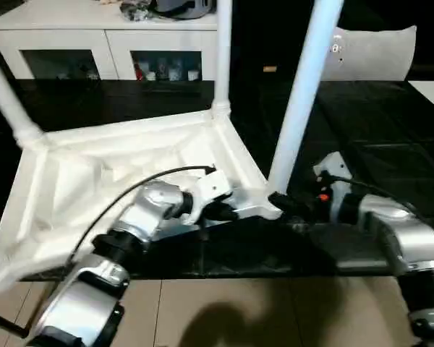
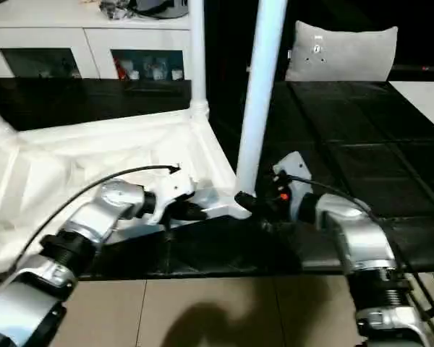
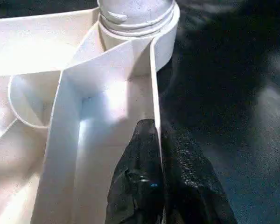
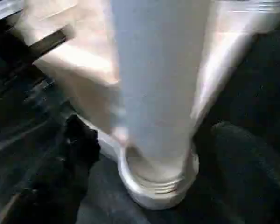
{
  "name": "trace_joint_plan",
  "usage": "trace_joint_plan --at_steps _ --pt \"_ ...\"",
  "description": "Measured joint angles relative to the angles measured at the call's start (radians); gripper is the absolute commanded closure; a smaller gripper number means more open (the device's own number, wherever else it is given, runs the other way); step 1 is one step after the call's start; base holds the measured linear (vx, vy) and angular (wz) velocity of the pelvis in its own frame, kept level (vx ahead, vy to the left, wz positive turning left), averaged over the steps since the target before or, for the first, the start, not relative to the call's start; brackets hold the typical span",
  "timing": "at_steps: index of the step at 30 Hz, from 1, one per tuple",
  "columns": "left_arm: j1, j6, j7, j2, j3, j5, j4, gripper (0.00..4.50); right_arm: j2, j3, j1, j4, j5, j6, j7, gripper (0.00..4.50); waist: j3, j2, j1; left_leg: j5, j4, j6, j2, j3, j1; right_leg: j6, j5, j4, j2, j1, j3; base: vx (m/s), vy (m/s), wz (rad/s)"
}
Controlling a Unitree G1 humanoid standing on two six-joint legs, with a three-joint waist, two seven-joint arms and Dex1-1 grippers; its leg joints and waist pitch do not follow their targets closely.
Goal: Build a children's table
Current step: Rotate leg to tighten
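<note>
Three legs already upright in tabletop [image 1: 130, 155], upside down on dark-covered table [image 1: 362, 130]. Light, stiff, slick plastic; best held by rim. Left gripper [image 3: 159, 154] pinching rim wall; right gripper [image 4: 144, 154] spread around near leg [image 1: 300, 101].

— Where's the tabletop [image 1: 123, 163]?
— Upside down on the black-covered table, legs [image 1: 301, 97] standing in its corners.
— And behind?
— A cabinet [image 1: 108, 43] at the back left — a cushion [image 2: 341, 50] to its right.

White tabletop [image 1: 123, 163] upside down, ribs up; three legs [image 1: 304, 94] upright in corner sockets.
</note>
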Motion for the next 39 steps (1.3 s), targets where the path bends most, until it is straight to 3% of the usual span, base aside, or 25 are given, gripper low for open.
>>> trace_joint_plan --at_steps 11,22,32,37,39 --pt "0.029 -0.081 -0.272 0.093 -0.047 -0.045 -0.055 4.5 -0.064 0.083 0.015 -0.008 0.01 -0.109 0.246 1.17 0.001 -0.001 0.034 -0.001 0.001 0.001 0.0 0.001 -0.001 -0.001 0.0 0.001 0.0 0.0 0.0 0.0 0.0 0.0" --pt "0.036 -0.088 -0.326 0.104 -0.065 -0.047 -0.08 4.5 -0.072 0.117 0.018 -0.01 0.044 -0.074 0.356 2.18 0.003 -0.005 0.043 -0.001 0.001 0.0 0.001 0.001 0.0 -0.001 -0.001 0.002 0.0 0.0 0.0 0.0 0.0 0.0" --pt "0.047 -0.062 -0.324 0.091 -0.048 -0.07 -0.083 4.5 -0.067 0.106 0.021 -0.01 0.059 -0.044 0.358 2.57 0.003 -0.005 0.044 -0.001 0.002 0.0 0.001 0.001 0.0 -0.001 -0.001 0.002 0.0 0.0 0.0 0.0 0.0 0.0" --pt "0.056 0.003 -0.217 0.063 -0.01 -0.065 -0.081 4.5 -0.003 0.045 0.034 0.02 0.065 -0.024 0.229 2.57 0.002 -0.004 0.038 -0.003 0.003 -0.005 0.001 0.001 0.001 -0.001 0.001 0.002 0.0 0.001 0.0 0.0 0.0 0.0" --pt "0.05 0.057 -0.12 0.038 0.016 -0.048 -0.075 4.5 0.057 0.008 0.013 0.048 0.043 -0.007 0.085 2.57 0.002 -0.005 0.021 -0.002 0.004 -0.006 0.001 0.001 0.002 -0.001 0.001 0.002 0.0 0.001 0.0 0.0 0.0 0.0"
